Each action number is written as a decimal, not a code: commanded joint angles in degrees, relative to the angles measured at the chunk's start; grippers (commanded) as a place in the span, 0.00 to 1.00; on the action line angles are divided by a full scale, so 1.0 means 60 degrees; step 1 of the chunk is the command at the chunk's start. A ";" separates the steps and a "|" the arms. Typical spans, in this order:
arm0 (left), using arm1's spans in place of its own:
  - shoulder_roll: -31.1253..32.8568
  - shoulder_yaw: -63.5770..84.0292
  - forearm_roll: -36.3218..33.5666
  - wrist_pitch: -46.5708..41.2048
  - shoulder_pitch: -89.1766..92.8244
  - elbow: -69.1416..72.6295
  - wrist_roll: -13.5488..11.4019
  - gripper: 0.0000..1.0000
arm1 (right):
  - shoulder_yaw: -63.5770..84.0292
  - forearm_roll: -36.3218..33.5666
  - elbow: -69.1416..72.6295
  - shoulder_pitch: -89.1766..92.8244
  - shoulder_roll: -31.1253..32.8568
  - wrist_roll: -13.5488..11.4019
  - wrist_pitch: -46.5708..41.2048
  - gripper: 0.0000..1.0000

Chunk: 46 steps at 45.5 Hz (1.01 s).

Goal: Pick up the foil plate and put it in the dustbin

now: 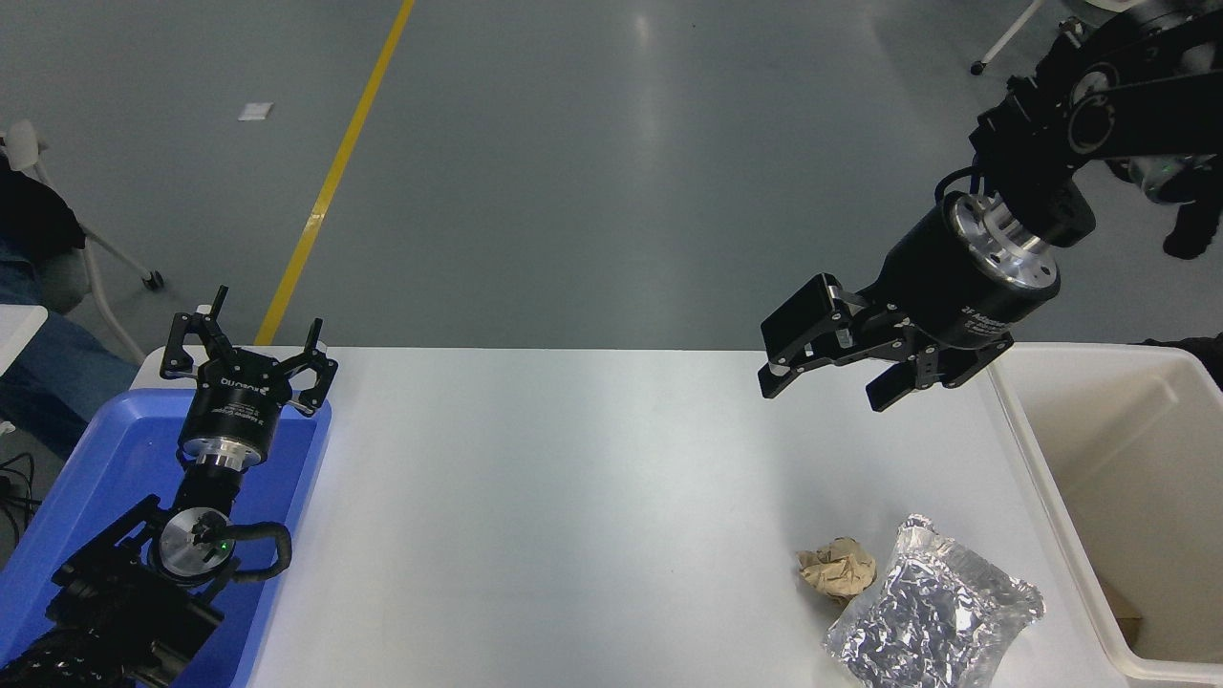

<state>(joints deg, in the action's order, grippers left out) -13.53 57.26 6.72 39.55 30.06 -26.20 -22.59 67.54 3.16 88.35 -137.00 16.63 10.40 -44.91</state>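
Observation:
The foil plate [932, 612], a shiny crinkled silver tray, lies on the white table [573, 497] near its front right. The dustbin [1051, 459], a cream-white tub with deep sides, stands at the table's right edge, just right of the plate. My right gripper [829, 384] hangs open and empty high above the table, up and left of the plate and beside the dustbin's far left corner. My left gripper [250, 334] is open and empty, parked at the lower left over the blue tray.
A small crumpled brown paper ball [837, 569] lies touching the foil plate's left side. A blue plastic tray [105, 478] sits at the table's left edge under the left arm. A brown scrap [1127, 621] lies inside the dustbin. A person's leg [43, 363] shows at far left.

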 commanded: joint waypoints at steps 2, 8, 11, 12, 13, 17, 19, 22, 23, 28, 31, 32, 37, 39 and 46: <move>0.0000 0.0022 0.0008 0.0000 0.0000 0.0002 0.0044 1.00 | 0.0008 0.0147 -0.0369 0.0304 0.0012 -0.0064 -0.0015 1.00; 0.0000 -0.0007 -0.0007 0.0000 0.0000 0.0002 0.0000 1.00 | -0.0037 0.0220 -0.0852 0.0875 -0.0061 -0.0079 0.0014 1.00; 0.0000 -0.0007 0.0007 0.0000 0.0000 0.0002 0.0000 1.00 | -0.0037 0.0454 -0.1087 0.1212 -0.0119 -0.0079 0.0262 1.00; 0.0000 -0.0007 0.0008 0.0000 0.0000 0.0002 0.0000 1.00 | -0.0037 0.0585 -0.1146 0.1343 -0.0134 -0.0079 0.0350 1.00; 0.0000 -0.0007 -0.0007 0.0000 0.0000 0.0002 0.0000 1.00 | -0.0037 0.0746 -0.1190 0.1461 -0.0134 -0.0079 0.0438 1.00; 0.0000 -0.0007 -0.0007 0.0000 0.0000 0.0002 0.0000 1.00 | -0.0037 0.1449 -0.1190 0.1959 -0.0076 -0.0079 0.0570 1.00; 0.0000 -0.0007 0.0007 0.0000 0.0000 0.0002 0.0000 1.00 | -0.0051 0.1699 -0.1190 0.2266 0.0026 -0.0093 0.0643 1.00; 0.0000 -0.0007 0.0008 0.0000 0.0000 0.0002 -0.0015 1.00 | 0.0007 0.1948 -0.1190 0.2735 0.0362 -0.0137 0.0848 1.00; 0.0000 -0.0007 0.0008 0.0000 0.0000 0.0002 0.0000 1.00 | 0.0022 0.2007 -0.1205 0.2867 0.0538 -0.0166 0.0907 1.00; 0.0000 -0.0007 0.0007 0.0000 0.0000 0.0002 -0.0015 1.00 | 0.0051 0.2183 -0.1205 0.3541 0.1621 -0.0532 0.0937 1.00; 0.0000 -0.0007 0.0008 0.0000 0.0000 0.0002 0.0000 1.00 | 0.0022 0.2344 -0.1219 0.4009 0.2368 -0.0737 0.0981 1.00; 0.0000 -0.0007 0.0008 0.0000 0.0000 -0.0013 -0.0015 1.00 | -0.0007 0.2402 -0.1234 0.4170 0.2617 -0.0767 0.0981 1.00; 0.0000 -0.0007 -0.0007 0.0000 0.0000 0.0002 0.0000 1.00 | -0.0110 0.2696 -0.1599 0.5166 0.3629 -0.0987 0.1244 1.00; 0.0000 -0.0007 -0.0007 0.0000 0.0000 0.0002 -0.0015 1.00 | -0.0110 0.2740 -0.1775 0.5605 0.3893 -0.1016 0.1405 1.00; 0.0000 -0.0007 0.0008 0.0000 0.0000 -0.0013 0.0000 1.00 | -0.0402 0.3252 -0.2215 0.6880 0.4772 -0.1031 0.1757 1.00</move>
<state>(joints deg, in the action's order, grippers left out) -13.53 57.21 6.75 39.55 30.07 -26.21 -22.63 67.03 18.48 78.59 -107.45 35.70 5.46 -37.45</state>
